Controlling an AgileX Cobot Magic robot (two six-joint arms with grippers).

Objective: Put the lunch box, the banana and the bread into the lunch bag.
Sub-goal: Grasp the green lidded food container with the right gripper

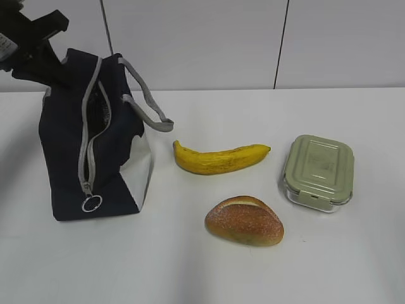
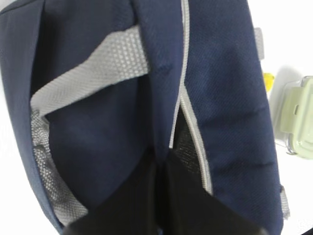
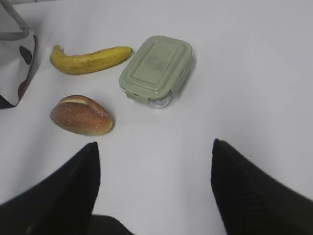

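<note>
where left wrist sees bag point(image 2: 98, 147) interior, bread point(image 3: 81, 115) hidden

I get even, bright overhead light, and the white tabletop point(image 1: 316, 266) looks almost washed out. Shadows under the bread point(image 1: 244, 220) and lunch box point(image 1: 318, 171) are soft and short. My left wrist view is blurry, crowded by the navy lunch bag point(image 2: 230, 98); its lower edge goes dark.

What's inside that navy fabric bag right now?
Through the open zipper of the navy fabric lunch bag only dark mesh lining shows. Its bottom is hidden, so I cannot tell whether anything lies inside.
</note>
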